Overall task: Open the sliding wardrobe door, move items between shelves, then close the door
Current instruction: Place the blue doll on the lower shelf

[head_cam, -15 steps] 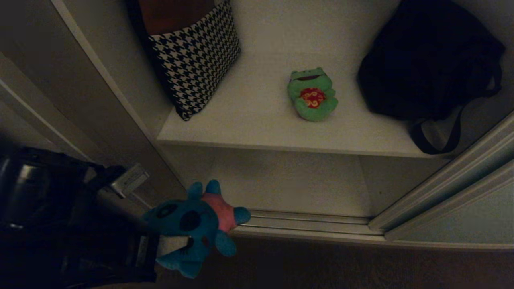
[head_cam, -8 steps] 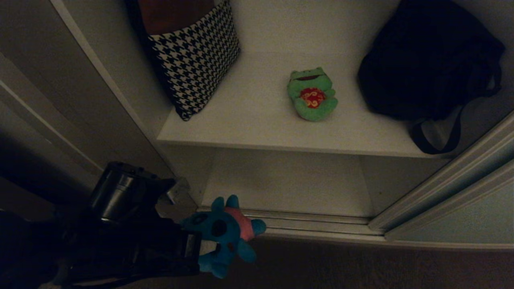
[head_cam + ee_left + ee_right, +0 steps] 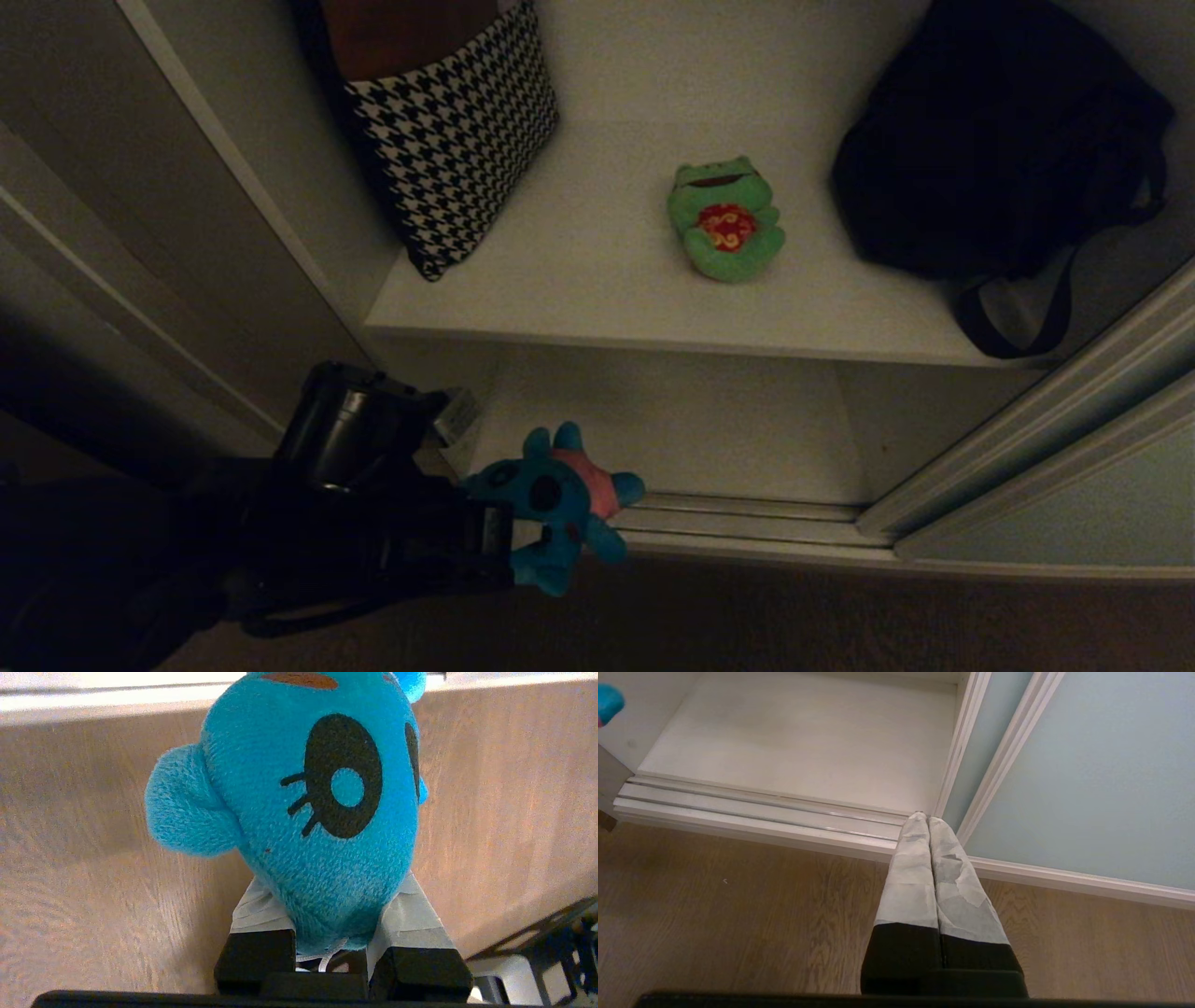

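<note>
Pinching the soft, light teal toy (image 3: 555, 499) by its head, the left gripper (image 3: 499, 541) sits lower left, fabric yielding.

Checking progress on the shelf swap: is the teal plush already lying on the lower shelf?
No, the teal plush hangs clamped in the left gripper.

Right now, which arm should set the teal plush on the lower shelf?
Left: the left gripper already grips the teal plush by the lower shelf. The right gripper is shut, empty, near the sliding door.
</note>
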Motion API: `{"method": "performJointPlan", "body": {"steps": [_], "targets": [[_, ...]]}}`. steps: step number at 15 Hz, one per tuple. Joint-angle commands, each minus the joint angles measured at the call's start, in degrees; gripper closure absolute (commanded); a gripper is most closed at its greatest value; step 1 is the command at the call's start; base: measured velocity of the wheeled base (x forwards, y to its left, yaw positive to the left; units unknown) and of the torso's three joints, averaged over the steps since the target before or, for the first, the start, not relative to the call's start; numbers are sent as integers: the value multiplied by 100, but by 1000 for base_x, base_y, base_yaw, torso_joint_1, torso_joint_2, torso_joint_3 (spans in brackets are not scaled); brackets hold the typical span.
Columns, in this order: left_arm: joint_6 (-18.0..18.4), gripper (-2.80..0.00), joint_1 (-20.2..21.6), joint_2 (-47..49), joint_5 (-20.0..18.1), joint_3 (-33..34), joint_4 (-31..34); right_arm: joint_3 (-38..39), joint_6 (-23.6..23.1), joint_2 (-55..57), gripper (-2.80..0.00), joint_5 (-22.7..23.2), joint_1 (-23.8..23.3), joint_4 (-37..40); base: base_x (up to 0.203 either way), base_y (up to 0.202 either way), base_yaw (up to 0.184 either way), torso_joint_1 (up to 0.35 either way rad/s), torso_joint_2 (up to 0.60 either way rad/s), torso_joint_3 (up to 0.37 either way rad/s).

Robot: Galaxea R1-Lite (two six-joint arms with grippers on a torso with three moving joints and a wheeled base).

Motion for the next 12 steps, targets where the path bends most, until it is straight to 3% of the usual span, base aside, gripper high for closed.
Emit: {"method": "performJointPlan", "body": {"steps": [1, 6, 12], "targets": [[-7, 0, -1, 147, -1, -8, -187, 0, 1, -4, 0, 2, 1, 0, 0, 0, 0, 0, 0, 0], [2, 0, -1, 254, 205, -45, -300, -1, -4, -4, 0, 11, 1, 0, 0, 0, 0, 0, 0, 0], [0, 0, -1, 558, 211, -208, -320, -1, 0, -4, 0, 2, 1, 6, -182, 0, 1, -1, 3, 1]]}}
